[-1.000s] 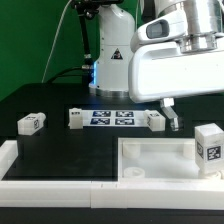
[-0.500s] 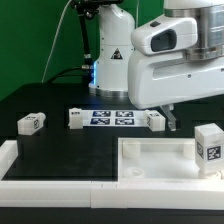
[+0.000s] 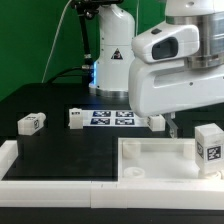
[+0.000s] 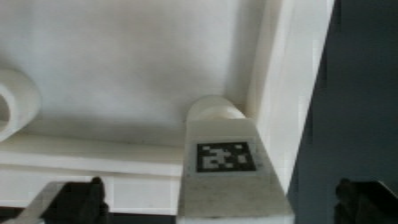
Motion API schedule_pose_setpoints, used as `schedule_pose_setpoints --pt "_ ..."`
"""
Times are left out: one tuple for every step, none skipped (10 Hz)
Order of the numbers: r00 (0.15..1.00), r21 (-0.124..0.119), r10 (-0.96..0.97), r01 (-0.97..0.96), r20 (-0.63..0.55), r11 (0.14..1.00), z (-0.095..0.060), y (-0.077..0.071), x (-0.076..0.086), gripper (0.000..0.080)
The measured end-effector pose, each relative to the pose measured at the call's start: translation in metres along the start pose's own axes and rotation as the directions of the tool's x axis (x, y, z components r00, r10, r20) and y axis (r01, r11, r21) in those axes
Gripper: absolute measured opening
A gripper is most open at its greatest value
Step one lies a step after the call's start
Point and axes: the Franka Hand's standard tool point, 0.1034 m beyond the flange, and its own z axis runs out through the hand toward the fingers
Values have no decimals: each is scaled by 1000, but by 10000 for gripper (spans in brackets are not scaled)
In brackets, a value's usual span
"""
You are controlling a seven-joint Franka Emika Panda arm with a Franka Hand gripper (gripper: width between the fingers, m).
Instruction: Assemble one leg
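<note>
At the exterior view's left, a spare leg (image 3: 30,123) lies on the dark worktop (image 3: 60,145). Further right, the marker board (image 3: 110,118) has a leg at each end. The end effector (image 3: 169,124) hangs just past it, above the tray (image 3: 150,162). In the wrist view its fingers (image 4: 71,200) are spread wide and hold nothing, with the leg (image 4: 222,160) between them, against the tray. If the descent is off-centre, a fingertip may topple the leg or catch the tray wall.
</note>
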Motion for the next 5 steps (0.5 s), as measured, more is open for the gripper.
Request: schedule_pose_setpoints --pt "1000 1 -1 1 1 1000 4 -1 3 649" --pt "1000 2 -1 1 3 1000 8 0 5 649" --pt "1000 3 -1 1 5 1000 10 0 4 649" --pt "1000 3 -2 2 6 1000 10 -1 4 649" --pt "1000 3 -2 2 6 1000 10 -1 4 525"
